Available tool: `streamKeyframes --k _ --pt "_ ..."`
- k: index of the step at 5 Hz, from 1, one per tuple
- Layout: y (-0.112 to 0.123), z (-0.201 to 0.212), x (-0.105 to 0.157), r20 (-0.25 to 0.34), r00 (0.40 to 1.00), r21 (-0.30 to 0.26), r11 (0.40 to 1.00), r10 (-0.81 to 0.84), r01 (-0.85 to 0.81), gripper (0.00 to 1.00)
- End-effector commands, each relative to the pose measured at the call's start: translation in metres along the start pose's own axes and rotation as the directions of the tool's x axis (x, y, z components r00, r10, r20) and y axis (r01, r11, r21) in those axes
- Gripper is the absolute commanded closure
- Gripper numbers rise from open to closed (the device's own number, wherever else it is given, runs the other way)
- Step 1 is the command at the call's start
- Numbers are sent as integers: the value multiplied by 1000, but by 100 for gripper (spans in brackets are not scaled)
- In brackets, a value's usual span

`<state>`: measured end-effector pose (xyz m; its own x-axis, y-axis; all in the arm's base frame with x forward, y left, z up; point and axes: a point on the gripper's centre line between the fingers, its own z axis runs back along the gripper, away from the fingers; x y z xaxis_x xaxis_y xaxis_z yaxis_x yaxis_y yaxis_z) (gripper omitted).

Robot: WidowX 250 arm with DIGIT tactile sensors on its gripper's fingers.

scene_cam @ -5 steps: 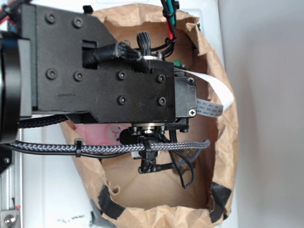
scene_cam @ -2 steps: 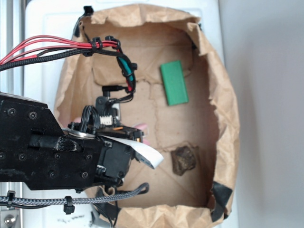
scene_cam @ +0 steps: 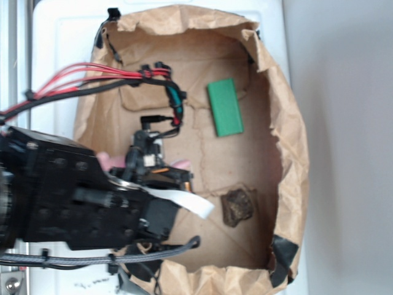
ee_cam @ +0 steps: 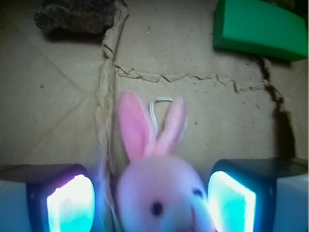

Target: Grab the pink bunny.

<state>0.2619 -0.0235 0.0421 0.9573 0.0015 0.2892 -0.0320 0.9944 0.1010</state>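
The pink bunny (ee_cam: 159, 188) lies on the brown paper floor, ears pointing away from me, with its head between my two fingers. My gripper (ee_cam: 152, 203) is open and straddles the head. There is a small gap at the left pad (ee_cam: 72, 205), and the right pad (ee_cam: 229, 203) is close to or touching its cheek. In the exterior view my gripper (scene_cam: 146, 161) is low at the left of the paper-lined bin, mostly hidden under the black arm. Only bits of the bunny (scene_cam: 182, 164) show pink beside it.
A flat green block (scene_cam: 225, 107) lies at the back right of the floor and also shows in the wrist view (ee_cam: 256, 26). A dark brown rock (scene_cam: 237, 206) sits at the front right (ee_cam: 75, 14). Crumpled brown paper walls (scene_cam: 288, 160) ring the floor.
The arm swung from over the middle of the bin to its left side, uncovering the green block and the rock. In the last half second it shifted only slightly. The bunny has stayed put.
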Motion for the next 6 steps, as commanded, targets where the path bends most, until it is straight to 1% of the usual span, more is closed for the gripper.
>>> streamKeyframes --k 1,2,3,4,6 --pt "1 -10 17 8 1000 -21 999 26 -26 0" --pt "2 -14 23 -23 1000 -47 999 16 -17 0" --pt "5 -12 23 -4 999 -57 998 34 -34 100" --pt "9 -7 25 22 999 -66 997 43 -42 100" --pt "17 -2 32 38 997 -83 995 67 -64 100"
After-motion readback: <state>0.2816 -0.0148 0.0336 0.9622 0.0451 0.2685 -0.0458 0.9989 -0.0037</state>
